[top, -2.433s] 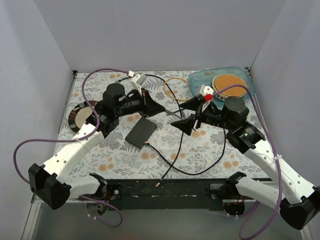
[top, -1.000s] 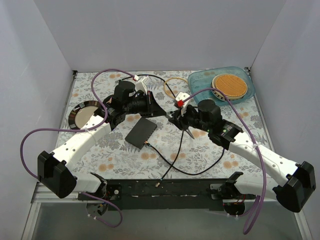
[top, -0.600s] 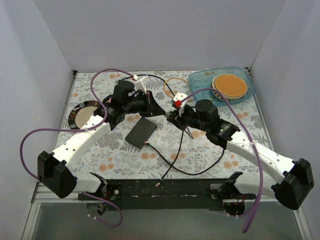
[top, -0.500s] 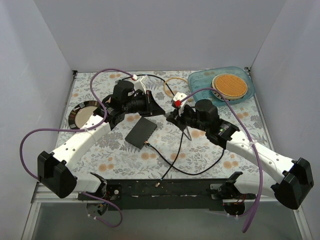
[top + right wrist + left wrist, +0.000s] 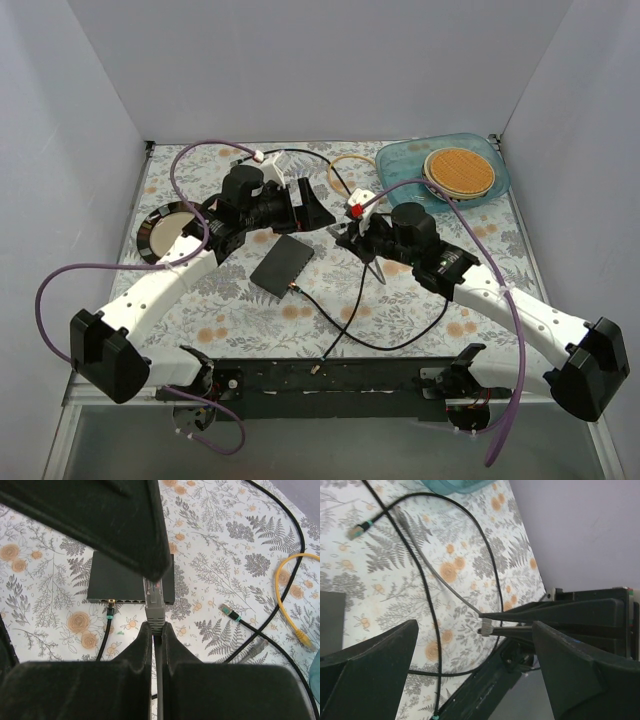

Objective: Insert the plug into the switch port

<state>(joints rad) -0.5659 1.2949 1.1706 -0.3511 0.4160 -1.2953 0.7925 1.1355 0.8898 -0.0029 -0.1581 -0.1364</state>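
In the right wrist view my right gripper (image 5: 156, 626) is shut on the boot of a grey plug (image 5: 155, 599), whose clear tip points at the switch (image 5: 117, 577). The plug hangs above the table, short of the switch port row (image 5: 134, 600). One port at the left holds a black, green-banded plug (image 5: 109, 611). From above, the flat black switch (image 5: 283, 264) lies left of the right gripper (image 5: 347, 238). My left gripper (image 5: 312, 208) stands open just behind it, holding nothing. In the left wrist view the left gripper (image 5: 474, 626) straddles the grey plug (image 5: 486, 626).
A loose black plug (image 5: 228, 611) and a yellow cable (image 5: 287, 600) lie right of the switch. A black cable (image 5: 360, 300) loops toward the near edge. A teal tray (image 5: 400, 160) with cork coasters stands back right, a dark round dish (image 5: 160, 232) at left.
My left gripper has opened wide, let go of the grey plug and drawn back a little. The right gripper has closed on the plug's boot and holds it alone.
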